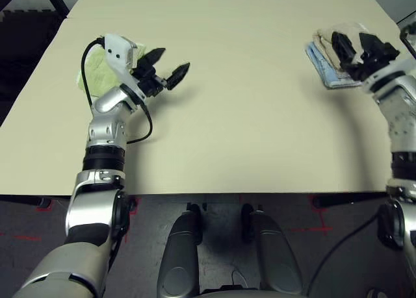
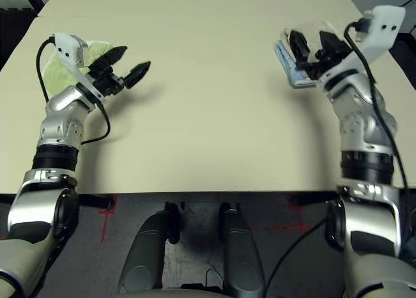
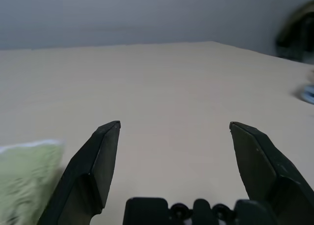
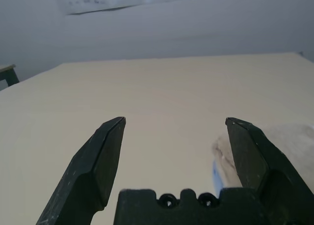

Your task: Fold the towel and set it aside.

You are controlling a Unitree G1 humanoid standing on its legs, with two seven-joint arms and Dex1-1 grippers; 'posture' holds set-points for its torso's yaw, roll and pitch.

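Table [image 1: 227, 116]: two cloth piles, one at each side, well apart, wide bare stretch between.

Left gripper [image 1: 170, 67] is over the table's left part, fingers spread. Green cloth [image 1: 97, 71] lies on the table just behind and to the left of it, partly under the wrist.

Right gripper [image 2: 316, 47] is over the right part, fingers spread. Towel [image 1: 338, 35] lies directly beneath and beside it, on top of the blue cloth [image 1: 325, 67], whose edge sticks out on the side toward the left gripper.
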